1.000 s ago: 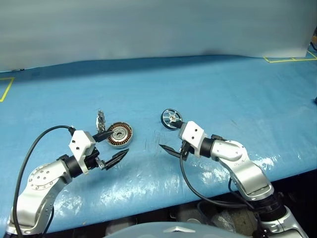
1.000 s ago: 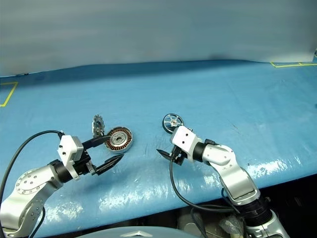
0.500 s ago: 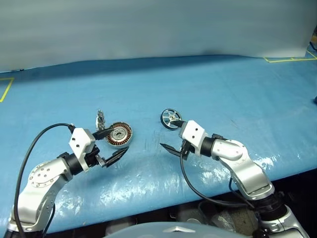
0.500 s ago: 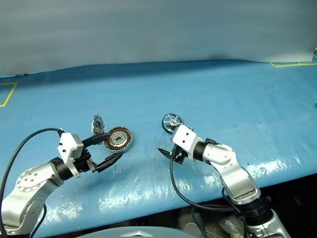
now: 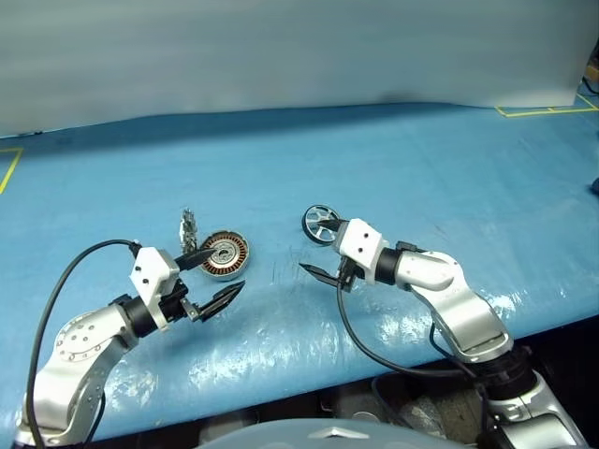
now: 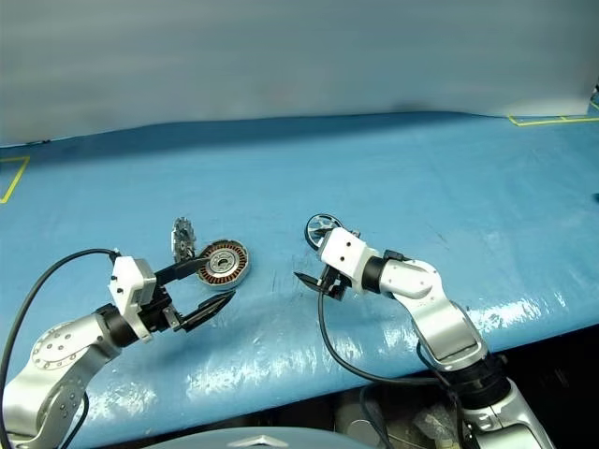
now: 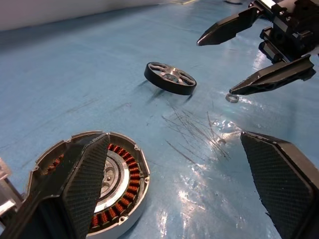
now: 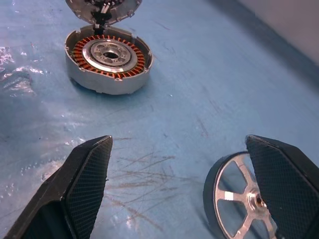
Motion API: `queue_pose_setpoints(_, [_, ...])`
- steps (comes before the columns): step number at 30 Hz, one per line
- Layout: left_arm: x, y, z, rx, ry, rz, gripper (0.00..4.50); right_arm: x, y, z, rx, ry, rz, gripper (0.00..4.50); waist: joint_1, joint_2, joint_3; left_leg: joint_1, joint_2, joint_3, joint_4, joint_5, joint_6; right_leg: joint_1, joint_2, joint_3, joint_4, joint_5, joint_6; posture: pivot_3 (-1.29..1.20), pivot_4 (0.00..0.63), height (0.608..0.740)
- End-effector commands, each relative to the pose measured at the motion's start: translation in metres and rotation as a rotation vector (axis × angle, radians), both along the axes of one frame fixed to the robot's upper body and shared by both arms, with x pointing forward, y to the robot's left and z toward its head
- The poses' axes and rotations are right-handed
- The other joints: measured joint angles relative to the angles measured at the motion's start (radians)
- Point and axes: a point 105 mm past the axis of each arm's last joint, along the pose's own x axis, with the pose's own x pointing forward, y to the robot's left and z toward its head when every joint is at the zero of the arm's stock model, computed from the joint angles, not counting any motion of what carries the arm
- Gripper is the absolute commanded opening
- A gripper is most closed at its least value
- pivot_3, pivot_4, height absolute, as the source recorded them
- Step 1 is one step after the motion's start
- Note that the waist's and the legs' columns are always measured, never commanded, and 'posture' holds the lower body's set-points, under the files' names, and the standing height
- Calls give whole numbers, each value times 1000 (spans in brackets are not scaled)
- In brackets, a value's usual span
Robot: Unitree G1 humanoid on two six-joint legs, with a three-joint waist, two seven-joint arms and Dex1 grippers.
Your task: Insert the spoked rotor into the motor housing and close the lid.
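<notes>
The motor housing (image 5: 225, 254), with copper windings around a silver hub, lies on the blue mat. Its lid (image 5: 190, 227) stands hinged open at the far-left side. The spoked rotor (image 5: 320, 223), a black ring with silver spokes, sits slightly tilted to the right of the housing. My left gripper (image 5: 227, 269) is open just in front of the housing (image 7: 122, 179), one finger (image 7: 84, 184) overlapping its near rim. My right gripper (image 5: 314, 248) is open and empty just in front of the rotor (image 8: 244, 199), pointing toward the housing (image 8: 108, 59) and lid (image 8: 102, 7).
The blue mat (image 5: 421, 168) covers the whole table, with a scratched patch between housing and rotor. A small metal ring (image 7: 232, 98) lies on the mat under my right gripper (image 7: 215, 67). Yellow tape marks the far corners (image 5: 533, 112). A grey wall stands behind.
My right arm has lifted a little and brought its gripper slightly closer to the rotor. The left gripper, housing, lid and rotor stay where they were.
</notes>
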Motion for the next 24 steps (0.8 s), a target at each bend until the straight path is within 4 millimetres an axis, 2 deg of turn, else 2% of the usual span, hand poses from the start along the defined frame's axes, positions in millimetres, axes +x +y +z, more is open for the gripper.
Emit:
queue_pose_setpoints(1, [-8,1,7,-7,-27,12,4500,-1,18,9,-70,-50,125,4492,2,0,0,0,0,0,0,0,0,0,0,0,0,0,0,0,150,740])
queue_pose_setpoints(7, [-11,21,-1,0,-18,120,4500,2,63,14,-185,-96,344,4492,4,0,0,0,0,-1,0,0,0,0,0,-1,0,0,0,0,150,740])
queue_pose_setpoints(13, [-12,30,-6,-13,-34,225,4500,8,102,14,-271,-87,516,4492,3,1,0,0,0,-1,0,1,-2,0,0,-2,0,0,-1,0,150,740])
queue_pose_setpoints(16, [-18,39,-10,-20,-17,284,4500,7,114,9,-327,-70,602,4492,2,1,0,0,0,-1,0,2,-3,0,-1,-2,0,0,-1,0,150,740])
queue_pose_setpoints(20, [-30,50,-20,-4,30,343,4500,18,123,1,-381,-59,616,4492,1,1,1,-1,0,0,0,1,-2,0,-1,-2,-1,0,-1,0,150,740])
queue_pose_setpoints(24, [-36,53,-25,11,55,368,4500,29,128,-9,-443,-91,622,4492,2,2,1,-1,0,0,0,1,-3,0,-1,-2,-1,0,-1,0,150,740])
